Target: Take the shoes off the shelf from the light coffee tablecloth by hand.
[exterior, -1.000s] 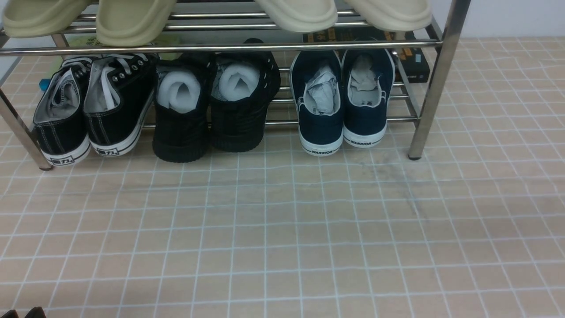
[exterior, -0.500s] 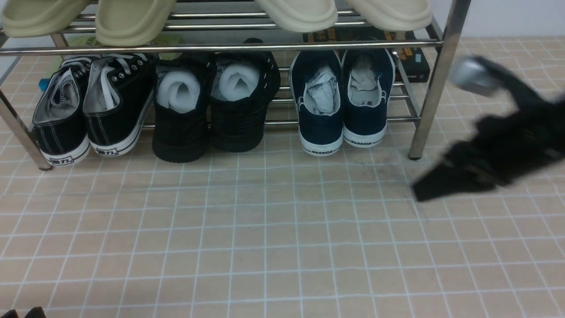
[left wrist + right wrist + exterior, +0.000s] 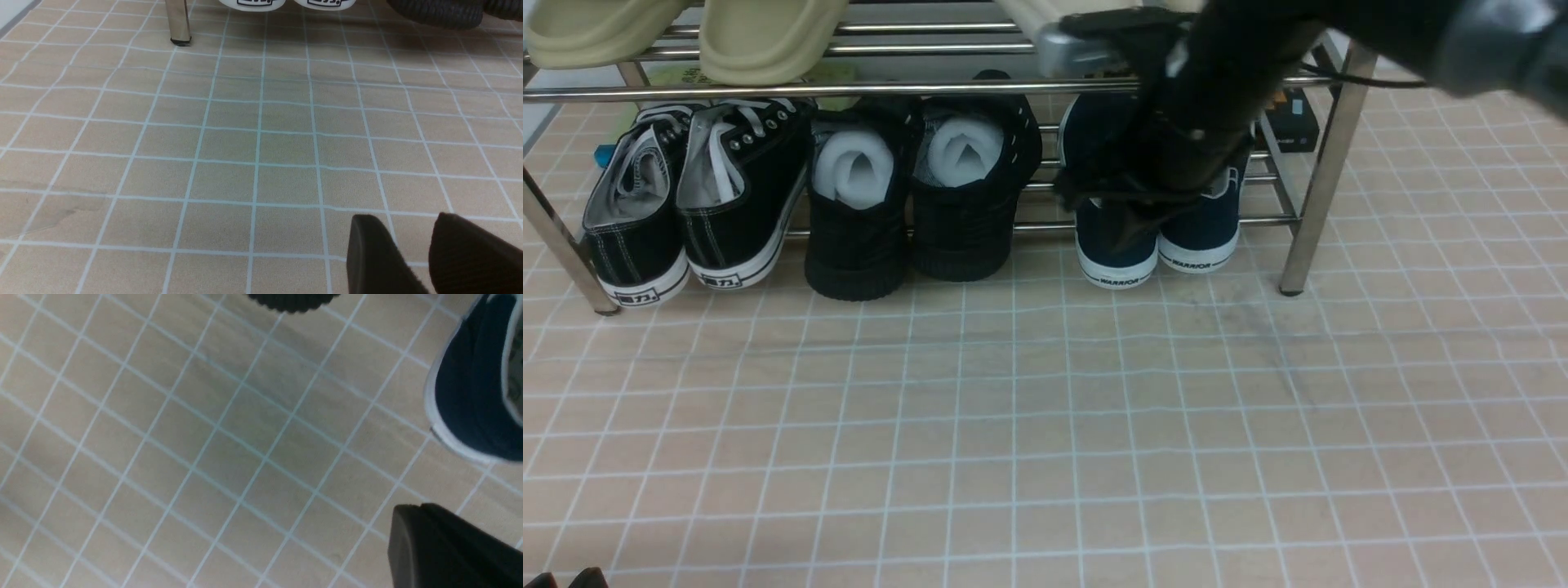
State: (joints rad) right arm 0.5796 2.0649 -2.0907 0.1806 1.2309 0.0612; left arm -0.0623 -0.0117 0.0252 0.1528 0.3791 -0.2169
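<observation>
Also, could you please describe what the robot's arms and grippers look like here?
The right arm is black and blurred, with a silver-grey block on it, a grey section further up and a thin black cable. The right gripper is black too. The left gripper has two black wedge-shaped fingers with rounded tips, one finely ribbed. No markings are readable.

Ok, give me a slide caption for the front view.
Right pincer, tip down, hangs before the navy shoes on the chrome shelf; light coffee tablecloth in the foreground.
</observation>
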